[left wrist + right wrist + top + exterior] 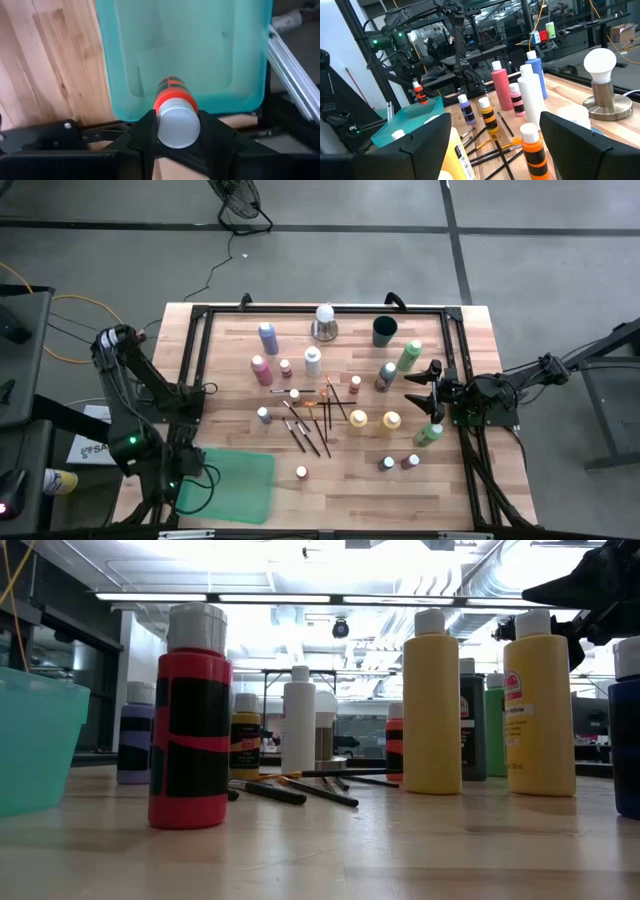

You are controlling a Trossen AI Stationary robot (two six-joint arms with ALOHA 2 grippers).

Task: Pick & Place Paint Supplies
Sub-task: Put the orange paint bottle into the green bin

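My left gripper (176, 131) hangs above the teal tray (190, 55) at the table's near left corner, shut on a small red bottle (171, 92) with a black label and a pale cap. The right wrist view shows that bottle (419, 93) hanging over the tray (407, 122). My right gripper (425, 385) waits open and level over the table's right side. Several more paint bottles (263, 368) stand upright on the wood, and thin brushes (315, 420) lie flat in the middle. My left gripper pinches the red bottle at its top, by the pale cap (177, 127), between its two fingers (142, 132). The fingers come from above and point down. The bottle hangs upright below them, clear of the tray.
A white bulb on a metal base (324, 320) and a dark green cup (385, 330) stand at the far edge. A black frame rail (195, 350) borders the table. A red bottle (190, 720) and yellow bottles (432, 705) stand near the front. Bare wood lies right of the tray.
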